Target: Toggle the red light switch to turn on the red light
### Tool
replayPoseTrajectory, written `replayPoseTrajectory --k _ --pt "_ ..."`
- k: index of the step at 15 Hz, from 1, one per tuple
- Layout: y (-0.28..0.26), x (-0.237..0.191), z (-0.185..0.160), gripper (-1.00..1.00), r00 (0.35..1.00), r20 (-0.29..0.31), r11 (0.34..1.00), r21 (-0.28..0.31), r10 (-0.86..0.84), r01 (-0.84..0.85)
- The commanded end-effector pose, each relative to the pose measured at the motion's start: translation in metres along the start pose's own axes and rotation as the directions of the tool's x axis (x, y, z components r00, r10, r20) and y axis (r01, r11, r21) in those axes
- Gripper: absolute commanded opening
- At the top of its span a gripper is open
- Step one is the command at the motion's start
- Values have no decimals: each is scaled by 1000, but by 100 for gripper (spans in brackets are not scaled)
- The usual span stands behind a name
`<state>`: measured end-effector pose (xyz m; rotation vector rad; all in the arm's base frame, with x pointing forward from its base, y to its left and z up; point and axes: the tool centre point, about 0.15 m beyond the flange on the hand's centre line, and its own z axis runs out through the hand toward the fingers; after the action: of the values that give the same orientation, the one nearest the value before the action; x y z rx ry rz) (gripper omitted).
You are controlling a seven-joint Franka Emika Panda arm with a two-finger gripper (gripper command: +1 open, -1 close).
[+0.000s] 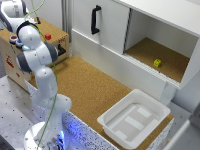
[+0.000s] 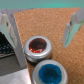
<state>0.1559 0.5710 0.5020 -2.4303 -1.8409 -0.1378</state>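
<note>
The approach step was judged to be in hand, since the spread gripper (image 2: 42,22) was held above the round metal-rimmed red light switch (image 2: 38,48), beside the round blue button (image 2: 50,71) near the edge of the cork-topped wooden box (image 1: 56,31), so a downward press was called for.

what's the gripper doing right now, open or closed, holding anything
Gripper: open, holding nothing, fingers spread above the red button beside the blue button.
</note>
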Motion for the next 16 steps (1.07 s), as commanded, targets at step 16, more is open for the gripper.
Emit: replayPoseTrajectory --k 16 --pt "-7 72 5 -100 973 228 995 -99 26 -4"
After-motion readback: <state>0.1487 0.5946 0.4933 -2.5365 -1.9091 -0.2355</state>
